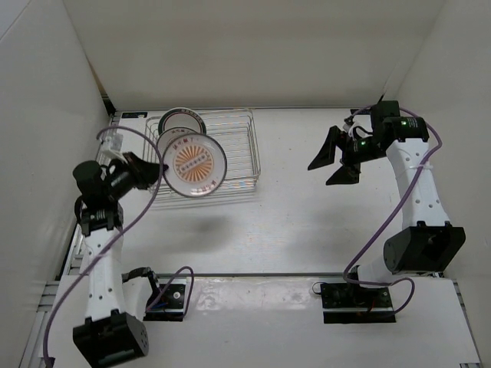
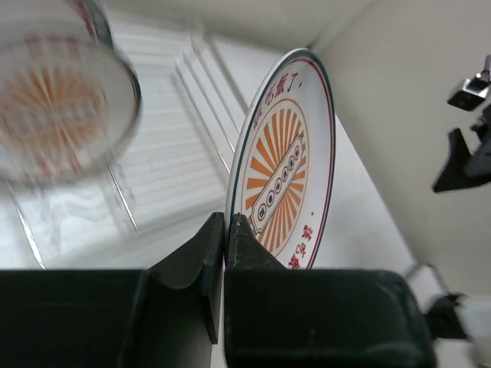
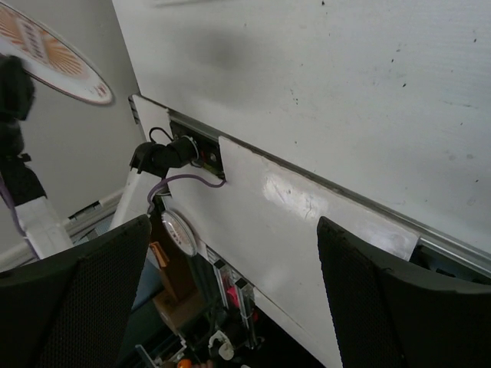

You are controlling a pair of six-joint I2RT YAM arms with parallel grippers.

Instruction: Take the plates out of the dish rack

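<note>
My left gripper [image 1: 159,170] is shut on the rim of a white plate with an orange sunburst centre [image 1: 196,162], holding it upright, raised over the rack's front left part. In the left wrist view the fingertips [image 2: 239,230] pinch that plate's [image 2: 288,165] lower edge. A second sunburst plate [image 2: 61,115] stands blurred in the silver wire dish rack [image 1: 238,146]; it shows partly behind the held plate [image 1: 172,139]. A dark-rimmed plate [image 1: 182,119] stands at the rack's back left. My right gripper [image 1: 335,157] is open and empty, raised at the right, far from the rack.
White walls enclose the table on the left, back and right. The right wrist view looks down past the open right gripper [image 3: 230,284] at the table's near edge [image 3: 307,195] and cabling, with the held plate [image 3: 54,54] at its top left.
</note>
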